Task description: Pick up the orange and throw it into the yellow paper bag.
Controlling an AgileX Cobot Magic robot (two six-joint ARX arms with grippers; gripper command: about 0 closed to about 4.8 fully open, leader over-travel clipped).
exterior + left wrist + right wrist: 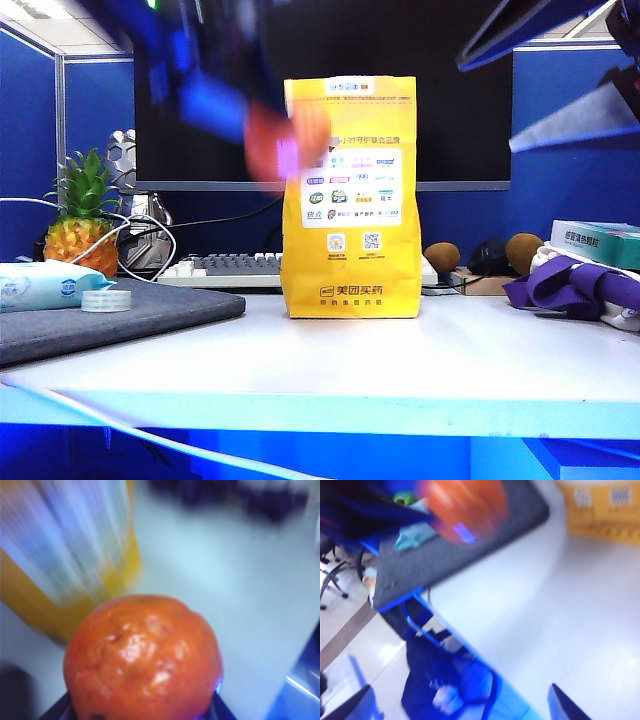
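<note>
Left gripper raised high above the table, blurred, up beside the upper left edge of the yellow paper bag. Jaws clamped shut on the orange, which fills the left wrist view, glossy and dimpled, lifted clear of the white surface. In the exterior view the orange a smeared reddish blot overlapping the bag's top left corner, not inside it. Left arm a dark blue streak slanting down from the upper left of the exterior view.

Right gripper held up at the upper right, away from the bag, only the two dark fingertips showing at the edge of the right wrist view, standing well apart with nothing between them. Orange and left arm seen from there too, blurred over the grey mat.

One bag, upright at mid-table, top folded over, contents hidden. One orange. One small pineapple at the back left. Two brown round fruits behind the bag to the right. One roll of clear tape and one pack of wipes on the mat. One purple cloth heaped at the right, one teal box behind it. One keyboard at the back.
</note>
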